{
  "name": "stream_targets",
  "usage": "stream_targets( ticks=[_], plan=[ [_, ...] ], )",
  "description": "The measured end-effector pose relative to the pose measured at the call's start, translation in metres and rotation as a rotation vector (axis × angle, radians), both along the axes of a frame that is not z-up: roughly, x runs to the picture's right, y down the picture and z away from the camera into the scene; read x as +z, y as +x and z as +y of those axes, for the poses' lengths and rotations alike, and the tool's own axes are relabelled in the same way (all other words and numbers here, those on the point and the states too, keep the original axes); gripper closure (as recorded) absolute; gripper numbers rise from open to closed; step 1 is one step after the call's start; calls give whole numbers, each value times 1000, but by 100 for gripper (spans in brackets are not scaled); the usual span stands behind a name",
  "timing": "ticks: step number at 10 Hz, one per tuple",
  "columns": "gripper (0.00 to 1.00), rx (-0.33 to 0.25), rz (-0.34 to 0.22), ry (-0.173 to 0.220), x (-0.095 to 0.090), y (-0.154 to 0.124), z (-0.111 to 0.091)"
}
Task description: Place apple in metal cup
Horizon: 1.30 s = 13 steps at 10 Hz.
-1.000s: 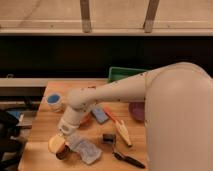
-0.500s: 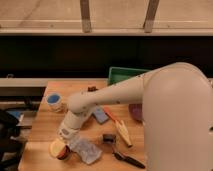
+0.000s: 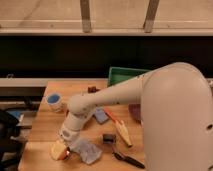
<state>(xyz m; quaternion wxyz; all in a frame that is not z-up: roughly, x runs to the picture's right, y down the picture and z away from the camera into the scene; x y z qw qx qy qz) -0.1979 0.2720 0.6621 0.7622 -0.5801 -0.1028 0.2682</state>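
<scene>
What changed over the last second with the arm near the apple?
The arm has swung slightly toward the table's front-left corner, bringing the gripper lower, right at the apple. It has not taken hold yet. The apple, the white-and-blue cup, the green bin and the banana stayed where they were.

Wooden table point(image 3: 45, 127), white arm reaching down to its front left corner, gripper point(image 3: 66, 143) low over the apple point(image 3: 58, 149), crumpled bluish bag point(image 3: 87, 150) just beside, white-and-blue cup point(image 3: 54, 101) at left, green bin point(image 3: 122, 75) at back, banana point(image 3: 122, 133) nearby
</scene>
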Motion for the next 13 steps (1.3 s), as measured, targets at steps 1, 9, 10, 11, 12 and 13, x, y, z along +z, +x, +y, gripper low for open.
stream_targets(
  ticks=[1,9,10,11,12,13],
  plan=[
    [32,-6,8,-2,1,0,0],
    [31,-24,55,52,-5,6,-24],
    [31,-23,59,58,-6,7,-27],
    [31,-21,74,71,-7,11,-31],
    [31,-13,94,85,-9,14,-35],
    [31,19,140,127,-12,21,-49]
  ],
)
